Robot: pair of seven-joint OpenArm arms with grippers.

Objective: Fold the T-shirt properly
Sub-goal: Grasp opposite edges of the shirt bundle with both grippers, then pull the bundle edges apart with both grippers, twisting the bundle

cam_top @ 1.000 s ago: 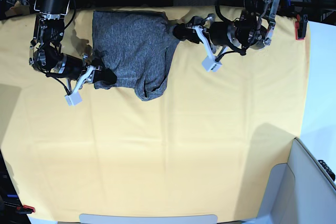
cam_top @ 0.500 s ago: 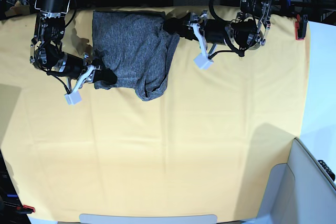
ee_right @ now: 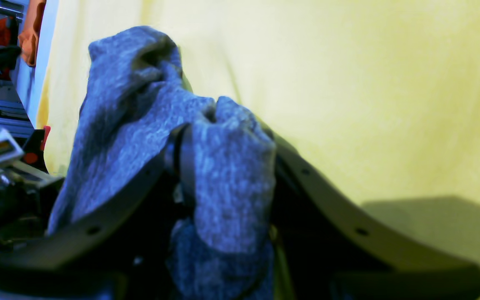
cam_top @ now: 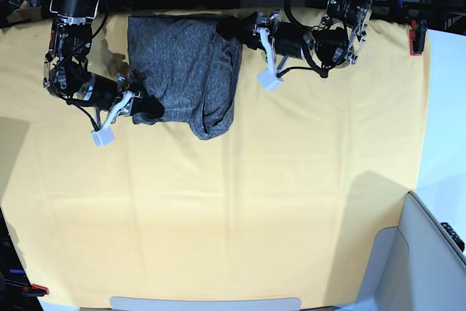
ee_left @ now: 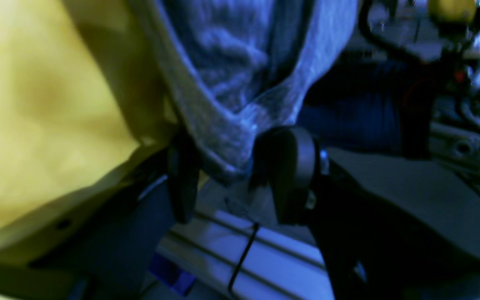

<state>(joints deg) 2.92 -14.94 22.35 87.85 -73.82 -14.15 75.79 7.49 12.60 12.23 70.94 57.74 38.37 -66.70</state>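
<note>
The T-shirt (cam_top: 186, 67) lies on the yellow-orange cloth (cam_top: 240, 202) that covers the tabletop, in the far part of the base view, bunched into a roughly rectangular mass with a rounded lump at its near corner. Its far edge runs close to the far edge of the cloth.

Right arm: the right gripper (cam_top: 145, 106) is at the near left corner of the T-shirt in the base view. In the right wrist view, the right gripper (ee_right: 223, 175) has its 2 jaws closed on a thick fold of grey knit fabric. The fabric (ee_right: 148, 125) bulges up between and over the jaws and hangs down in front of them. The cloth fills the background of this view.

Left arm: the left gripper (cam_top: 229, 30) is at the far right corner of the T-shirt in the base view. In the left wrist view, the left gripper (ee_left: 227, 179) has its 2 jaws partly open. A hemmed corner of the T-shirt (ee_left: 240, 83) dips into the gap between them. The fabric appears to touch the inner faces, but the view is blurred and a firm grip cannot be confirmed. The cloth (ee_left: 36, 104) lies to the left in this view, and dark frame parts lie below the jaws.

A red clamp (cam_top: 416, 38) sits at the far right edge of the cloth, well apart from the T-shirt.
</note>
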